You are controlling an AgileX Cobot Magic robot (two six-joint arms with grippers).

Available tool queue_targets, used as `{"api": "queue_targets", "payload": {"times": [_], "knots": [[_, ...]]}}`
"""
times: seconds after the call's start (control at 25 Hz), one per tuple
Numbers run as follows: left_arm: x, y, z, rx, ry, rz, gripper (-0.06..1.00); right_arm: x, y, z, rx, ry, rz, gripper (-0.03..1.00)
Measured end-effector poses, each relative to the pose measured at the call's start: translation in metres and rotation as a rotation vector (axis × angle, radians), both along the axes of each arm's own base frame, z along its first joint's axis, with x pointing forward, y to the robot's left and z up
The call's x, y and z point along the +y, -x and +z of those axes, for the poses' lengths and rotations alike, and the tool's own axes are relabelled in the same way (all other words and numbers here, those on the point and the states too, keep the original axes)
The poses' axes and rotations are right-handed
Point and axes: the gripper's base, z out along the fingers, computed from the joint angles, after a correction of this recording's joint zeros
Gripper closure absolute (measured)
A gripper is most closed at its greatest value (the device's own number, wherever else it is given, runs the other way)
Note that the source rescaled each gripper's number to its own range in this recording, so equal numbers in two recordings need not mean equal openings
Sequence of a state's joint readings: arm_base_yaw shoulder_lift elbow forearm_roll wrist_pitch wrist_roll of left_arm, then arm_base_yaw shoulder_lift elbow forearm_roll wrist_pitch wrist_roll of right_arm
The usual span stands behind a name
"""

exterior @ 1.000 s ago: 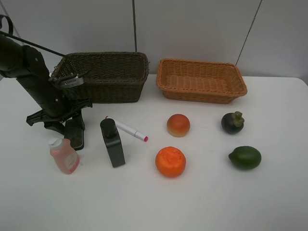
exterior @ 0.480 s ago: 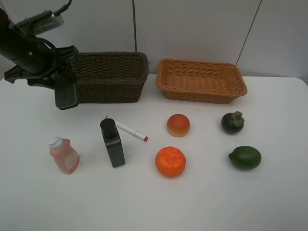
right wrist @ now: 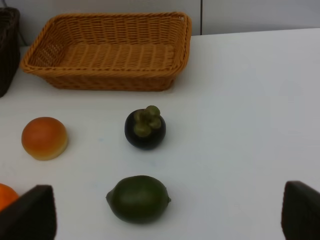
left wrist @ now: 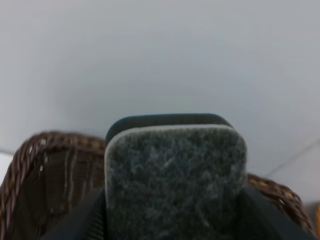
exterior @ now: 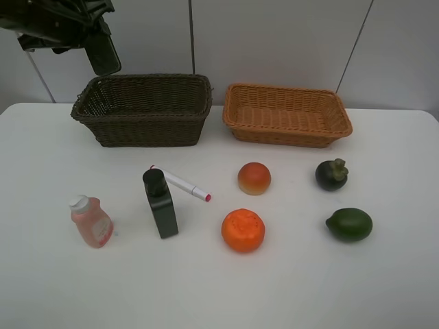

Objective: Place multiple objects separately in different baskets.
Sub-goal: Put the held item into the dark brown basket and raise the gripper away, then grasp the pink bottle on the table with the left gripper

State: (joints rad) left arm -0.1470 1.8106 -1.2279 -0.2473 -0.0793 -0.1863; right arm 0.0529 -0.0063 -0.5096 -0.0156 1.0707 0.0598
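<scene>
My left gripper [exterior: 96, 38] is shut on the black eraser [exterior: 104, 55], held high above the left end of the dark brown basket [exterior: 144, 127]. The left wrist view shows the eraser's grey felt face [left wrist: 175, 180] over that basket's rim [left wrist: 45, 150]. On the table lie the pink bottle [exterior: 91, 221], black bottle [exterior: 160, 204], marker [exterior: 184, 184], peach-coloured fruit [exterior: 254, 178], orange [exterior: 243, 229], mangosteen [exterior: 332, 174] and green fruit [exterior: 348, 223]. The light tan basket [exterior: 288, 133] stands at the back right. My right gripper [right wrist: 165, 220] is open, held high above the table.
Both baskets stand side by side along the table's far edge, against the grey wall. The right arm is outside the exterior view. The white table [exterior: 288, 288] runs to the front with nothing on that strip.
The left arm has lifted the black eraser from the table beside the pink bottle, up and back to above the dark basket's left end. Everything else stayed put.
</scene>
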Motion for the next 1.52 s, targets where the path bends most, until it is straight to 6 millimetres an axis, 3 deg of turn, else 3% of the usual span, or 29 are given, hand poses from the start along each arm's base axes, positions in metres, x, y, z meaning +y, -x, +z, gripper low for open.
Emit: {"api": "queue_targets", "payload": {"times": [0.16, 0.2, 0.32, 0.44, 0.56, 0.8, 0.92, 1.12, 1.28, 1.52], "knots": [[-0.001, -0.016, -0.034, 0.017, -0.109, -0.048, 0.42, 0.000, 0.000, 0.000, 0.000, 0.000, 0.000, -0.03], [-0.002, -0.018, -0.042, 0.032, -0.131, -0.061, 0.36, 0.000, 0.000, 0.000, 0.000, 0.000, 0.000, -0.03], [-0.002, -0.020, -0.053, 0.058, -0.162, -0.082, 0.04, 0.000, 0.000, 0.000, 0.000, 0.000, 0.000, -0.03], [-0.002, -0.018, -0.053, 0.086, -0.168, -0.096, -0.04, 0.000, 0.000, 0.000, 0.000, 0.000, 0.000, -0.03], [-0.005, -0.012, -0.043, 0.181, -0.164, -0.133, -0.05, 0.000, 0.000, 0.000, 0.000, 0.000, 0.000, -0.03], [-0.010, 0.011, 0.015, 0.416, -0.144, -0.244, -0.06, 0.000, 0.000, 0.000, 0.000, 0.000, 0.000, -0.03], [-0.012, 0.030, 0.031, 0.620, -0.116, -0.290, -0.06, 0.000, 0.000, 0.000, 0.000, 0.000, 0.000, -0.03], [-0.011, 0.053, 0.036, 0.890, -0.100, -0.325, -0.06, 0.000, 0.000, 0.000, 0.000, 0.000, 0.000, -0.03], [-0.014, 0.065, 0.037, 0.917, -0.096, -0.338, -0.06, 0.000, 0.000, 0.000, 0.000, 0.000, 0.000, -0.03], [-0.037, 0.125, 0.040, 0.952, -0.147, -0.438, -0.06, 0.000, 0.000, 0.000, 0.000, 0.000, 0.000, -0.03]]}}
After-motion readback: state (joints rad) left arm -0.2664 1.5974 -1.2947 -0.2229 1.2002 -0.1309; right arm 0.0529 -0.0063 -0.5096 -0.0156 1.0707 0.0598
